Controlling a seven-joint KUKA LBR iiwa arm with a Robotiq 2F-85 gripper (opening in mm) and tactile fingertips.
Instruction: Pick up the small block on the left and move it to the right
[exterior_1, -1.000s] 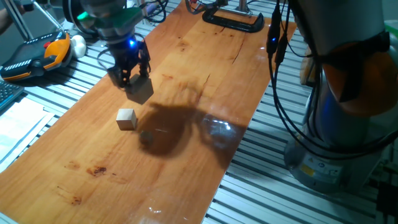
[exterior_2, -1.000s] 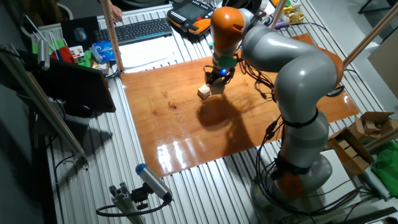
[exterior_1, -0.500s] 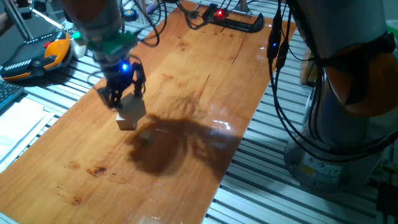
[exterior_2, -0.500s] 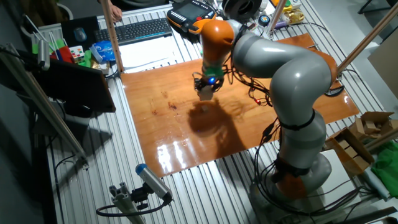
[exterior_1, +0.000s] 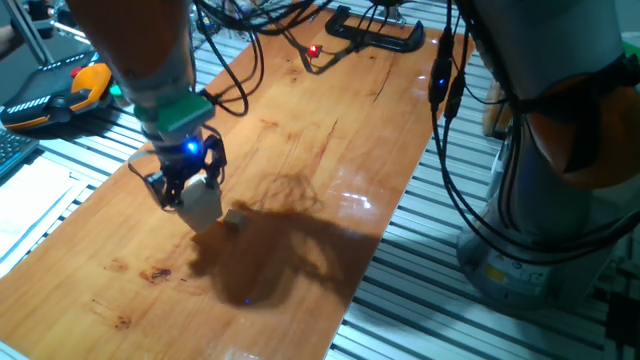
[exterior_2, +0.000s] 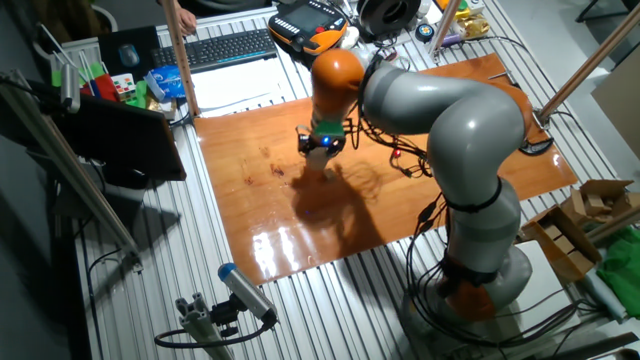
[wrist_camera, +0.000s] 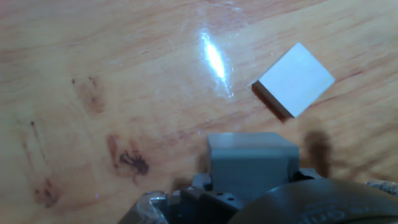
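small block (wrist_camera: 295, 79) on table, pincer (exterior_1: 186, 190) — pinching grey block (wrist_camera: 252, 157) — now shifted left over it

Hand view: grey block (wrist_camera: 252, 160) cut off below by gripper (wrist_camera: 249, 186) body, pic's btm edge clipped the rest; fingertips not visible. One fixed view: small block (wrist_camera: 295, 87) was in plain view just right of the gripper's load, but contact w/ grey block couldn't be told. Arm (exterior_1: 140, 50) cut by top edge. Other fixed view: blocks too small to separate under the wrist.
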